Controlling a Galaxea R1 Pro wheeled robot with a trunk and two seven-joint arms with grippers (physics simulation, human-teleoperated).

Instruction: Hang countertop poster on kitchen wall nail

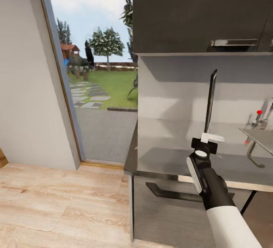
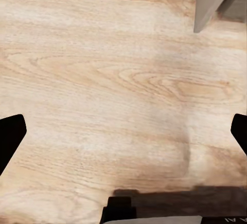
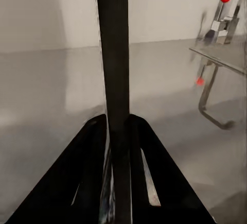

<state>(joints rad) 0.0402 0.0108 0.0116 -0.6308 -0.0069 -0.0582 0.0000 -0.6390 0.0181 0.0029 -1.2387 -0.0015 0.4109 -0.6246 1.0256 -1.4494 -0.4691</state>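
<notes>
While clamped edge-on, poster (image 1: 211,100), tap (image 1: 261,119) beside.

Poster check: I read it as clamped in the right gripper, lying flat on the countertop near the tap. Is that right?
Not quite. The poster is clamped in the right gripper, but it stands upright, edge-on, lifted above the countertop, not lying flat. The head view shows this; the right wrist view shows its dark edge rising from the gripper, with the tap nearby.

No text can be read — the poster (image 1: 211,101) stands edge-on above the kitchen countertop (image 1: 170,160), its print hidden, and some pale marks near the floor (image 2: 103,80) are cut off.
</notes>
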